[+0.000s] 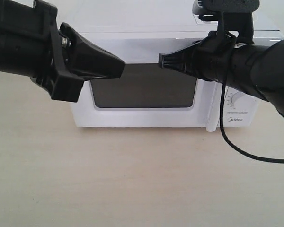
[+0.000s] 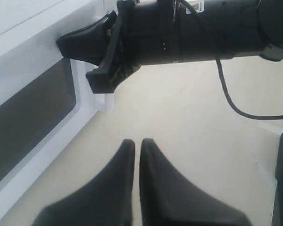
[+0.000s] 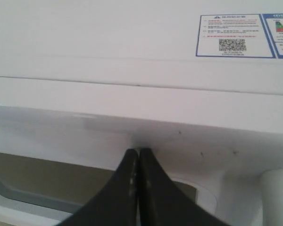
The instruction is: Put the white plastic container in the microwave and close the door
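Note:
The white microwave (image 1: 240, 112) stands at the back of the table, its door (image 1: 142, 121) lying flush against the body. The dark window (image 1: 142, 87) shows nothing inside. The white plastic container is out of view. My right gripper (image 1: 161, 60) is shut and empty, its tip touching the door's (image 3: 85, 136) upper frame just below the microwave top (image 3: 108, 33). My left gripper (image 1: 123, 69) is shut and empty too, hanging in front of the window's upper left. The left gripper (image 2: 137, 141) points over bare table, with the door (image 2: 37, 52) beside it and the right gripper (image 2: 62, 44) against that door.
The vertical bar handle (image 1: 211, 113) runs down the door's right side, beside a round knob (image 1: 235, 100). A black cable (image 1: 246, 153) droops from the right arm onto the beige table (image 1: 132, 179). Stickers (image 3: 233, 35) lie on the microwave top.

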### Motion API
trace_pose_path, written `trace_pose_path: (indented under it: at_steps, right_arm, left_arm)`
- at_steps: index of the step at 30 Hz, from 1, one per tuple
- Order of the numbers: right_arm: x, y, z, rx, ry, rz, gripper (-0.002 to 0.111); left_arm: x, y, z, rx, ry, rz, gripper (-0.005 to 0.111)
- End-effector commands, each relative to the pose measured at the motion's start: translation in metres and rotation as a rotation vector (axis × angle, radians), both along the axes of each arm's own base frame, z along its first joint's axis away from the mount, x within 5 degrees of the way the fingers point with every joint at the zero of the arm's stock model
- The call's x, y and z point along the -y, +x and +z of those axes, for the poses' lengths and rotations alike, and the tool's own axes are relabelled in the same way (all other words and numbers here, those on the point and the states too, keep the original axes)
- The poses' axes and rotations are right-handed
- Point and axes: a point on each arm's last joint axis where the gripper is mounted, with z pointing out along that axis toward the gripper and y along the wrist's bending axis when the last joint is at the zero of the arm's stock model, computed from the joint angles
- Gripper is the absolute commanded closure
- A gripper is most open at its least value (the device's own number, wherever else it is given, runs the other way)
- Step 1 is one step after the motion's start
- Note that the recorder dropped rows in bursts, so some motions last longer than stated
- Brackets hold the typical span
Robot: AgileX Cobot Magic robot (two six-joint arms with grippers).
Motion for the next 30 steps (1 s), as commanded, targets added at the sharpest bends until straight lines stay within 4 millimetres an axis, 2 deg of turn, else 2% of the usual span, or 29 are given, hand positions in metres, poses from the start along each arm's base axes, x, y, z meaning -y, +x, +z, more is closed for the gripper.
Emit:
trace_pose_path:
  at_steps: [1,13,17,25,30]
  right_arm:
    - [0.006,0.008,0.005,0.054,-0.005,-0.062,0.108]
    - [0.006,0.008,0.005,0.049,-0.008,-0.054,0.108]
    - [0.007,0.002,0.014,0.058,-0.018,-0.020,0.108]
    - [0.014,-0.024,0.046,0.091,0.002,0.090,0.108]
    - [0.027,-0.050,0.046,0.083,0.015,0.127,0.108]
  left_arm:
    - [0.001,0.000,0.005,0.016,-0.021,0.012,0.102]
    - [0.001,0.000,0.005,0.020,-0.019,0.010,0.102]
    - [0.001,0.000,0.005,0.018,-0.018,0.007,0.102]
    - [0.001,-0.001,0.005,0.017,-0.018,0.005,0.102]
    - [0.001,-0.001,0.005,0.010,-0.021,0.009,0.102]
